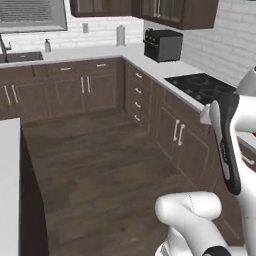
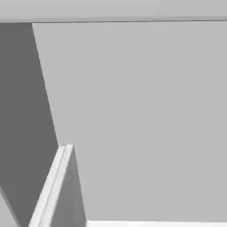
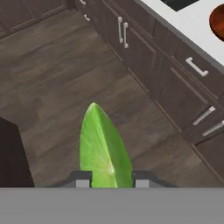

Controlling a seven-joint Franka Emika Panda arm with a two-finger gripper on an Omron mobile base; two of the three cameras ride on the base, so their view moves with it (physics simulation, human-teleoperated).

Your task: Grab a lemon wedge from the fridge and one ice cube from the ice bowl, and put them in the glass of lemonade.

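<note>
Between the claw's [image 3: 108,180] two fingertips sits the lemon wedge [image 3: 104,146], pinched tight and poking out above the wood floor [image 3: 52,83]. Up at the counter's [image 3: 199,24] near edge you can catch a sliver of the ice bowl [image 3: 217,21], next to the black cooktop [image 1: 202,86].

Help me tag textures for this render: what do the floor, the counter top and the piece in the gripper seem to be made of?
Floor: dark wood planks, matte, with visible grain and seams. Counter top: smooth pale grey slab, possibly stone or laminate; no pattern shows. Lemon wedge, held in the gripper: glossy green fruit flesh with faint pale streaks.
</note>
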